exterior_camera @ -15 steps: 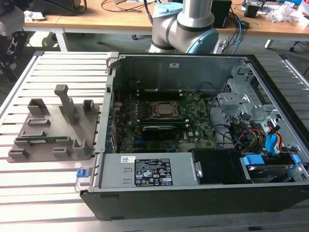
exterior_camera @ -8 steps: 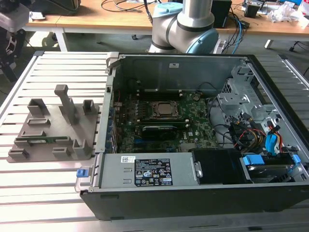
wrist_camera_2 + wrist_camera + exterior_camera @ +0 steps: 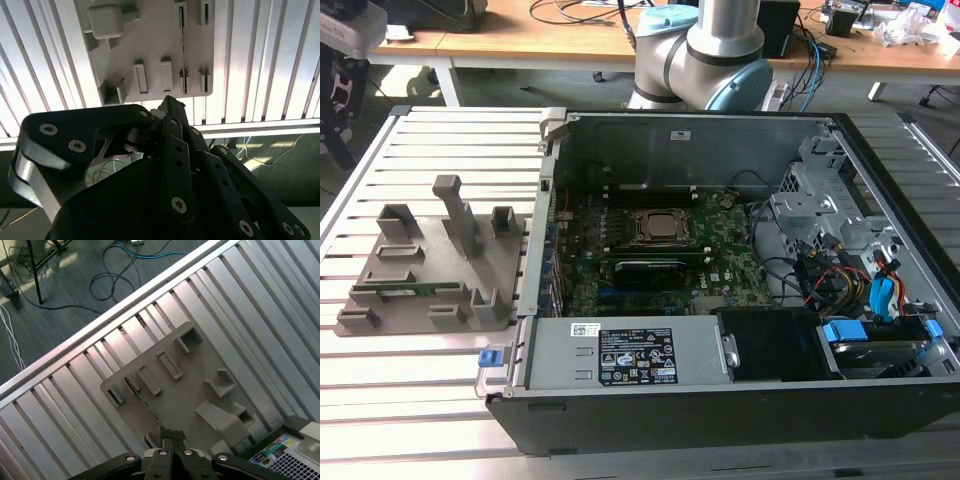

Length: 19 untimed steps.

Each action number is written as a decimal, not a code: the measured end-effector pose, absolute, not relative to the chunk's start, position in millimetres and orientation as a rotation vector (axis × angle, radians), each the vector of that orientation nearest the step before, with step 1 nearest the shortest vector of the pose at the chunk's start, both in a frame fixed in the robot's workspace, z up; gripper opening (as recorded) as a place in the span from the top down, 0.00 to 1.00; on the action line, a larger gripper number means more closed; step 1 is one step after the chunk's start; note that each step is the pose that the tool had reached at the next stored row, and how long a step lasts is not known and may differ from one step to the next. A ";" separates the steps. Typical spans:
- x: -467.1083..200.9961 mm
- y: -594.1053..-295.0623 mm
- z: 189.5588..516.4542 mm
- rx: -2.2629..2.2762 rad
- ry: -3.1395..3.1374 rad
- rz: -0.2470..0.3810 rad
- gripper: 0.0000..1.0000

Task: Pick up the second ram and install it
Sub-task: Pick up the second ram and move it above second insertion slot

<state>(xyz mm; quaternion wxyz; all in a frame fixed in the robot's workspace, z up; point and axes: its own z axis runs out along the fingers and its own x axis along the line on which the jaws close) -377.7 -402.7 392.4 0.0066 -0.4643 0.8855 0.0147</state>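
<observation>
The gripper [image 3: 173, 434] hangs high above the grey tray [image 3: 428, 262]. In the first wrist view its two fingertips are pressed together with nothing between them.

The memory stick [image 3: 408, 292] stands on its long edge in the tray, held at both ends by low holders, near the tray's front edge on the exterior view's left. In the first wrist view the memory stick [image 3: 143, 401] shows as a thin dark line running away from under the gripper's tips. In the second wrist view the memory stick [image 3: 183, 50] is seen edge-on, just past the tip of the gripper.

A tall post [image 3: 457, 212] stands behind the stick, and shorter blocks rise around it. The strip of tray above the stick itself is open.

The tray sits on the slatted metal surface [image 3: 415, 385]. Bare slats run along the tray's front and far sides. Its edge on the exterior view's right comes close to the side wall of the open computer case [image 3: 548, 190], leaving only a narrow gap. Inside the case the green board [image 3: 725, 272] lies flat, with cables crowded at the exterior view's right end.
</observation>
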 end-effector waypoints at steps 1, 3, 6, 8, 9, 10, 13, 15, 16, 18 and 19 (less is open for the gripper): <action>-377.7 -402.7 392.4 -1.477 2.758 0.046 0.89; -377.7 -402.7 392.4 -1.510 2.740 0.046 0.89; -377.7 -402.7 392.4 -1.562 2.712 0.047 0.89; -377.7 -402.7 392.4 -1.589 2.696 0.047 0.89; -377.7 -402.7 392.4 -1.622 2.677 0.047 0.89; -377.7 -402.7 392.4 -1.635 2.669 0.047 0.89; -377.7 -402.7 392.4 -1.678 2.643 0.048 0.89; -377.7 -402.7 392.4 -1.710 2.623 0.048 0.89; -377.7 -402.7 392.4 -1.722 2.615 0.048 0.89; -377.7 -402.7 392.4 -1.751 2.596 0.048 0.89; -377.7 -402.7 392.4 -1.771 2.583 0.048 0.89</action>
